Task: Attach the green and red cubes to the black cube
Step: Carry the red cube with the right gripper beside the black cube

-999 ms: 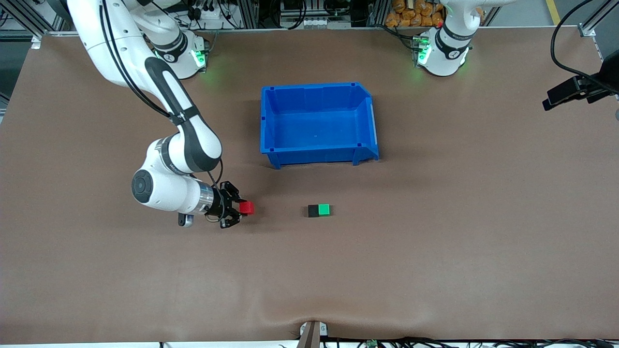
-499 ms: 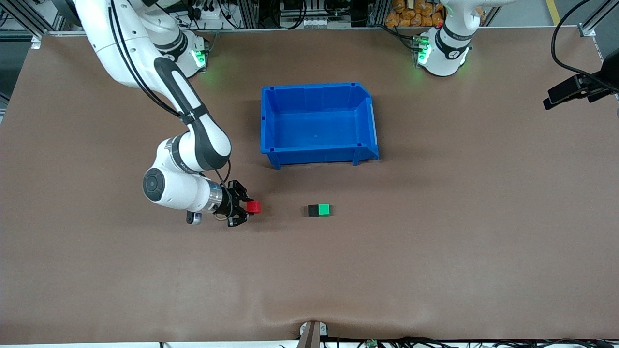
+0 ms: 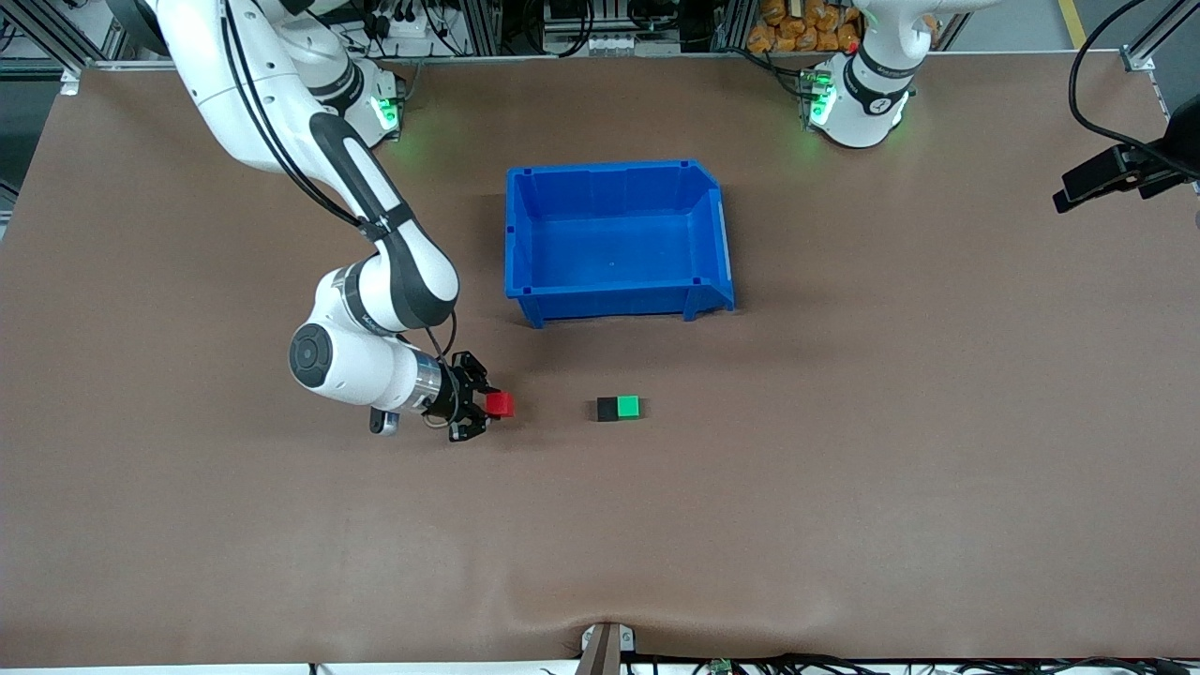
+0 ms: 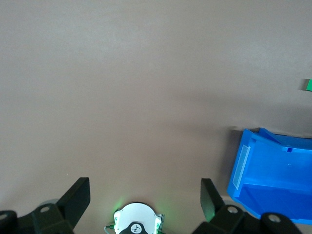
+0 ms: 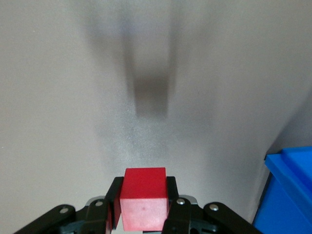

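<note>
My right gripper [image 3: 489, 404] is shut on the red cube [image 3: 500, 404], low over the table toward the right arm's end. In the right wrist view the red cube [image 5: 144, 197] sits clamped between the two black fingers [image 5: 113, 200], with its shadow on the mat ahead. The black cube [image 3: 607, 409] and the green cube [image 3: 628, 406] lie side by side and touching on the table, nearer to the front camera than the blue bin. A green sliver, the green cube [image 4: 307, 85], shows at the edge of the left wrist view. My left gripper [image 4: 145, 192] is open and holds nothing, high over its own base.
A blue bin [image 3: 616, 241] stands open in the middle of the table, farther from the front camera than the cubes. Its corner [image 4: 273, 170] also shows in the left wrist view. The black thing in the air at the left arm's end is my left gripper.
My right gripper has carried the red cube a short way along the table toward the black and green cubes. The left arm has not moved.
</note>
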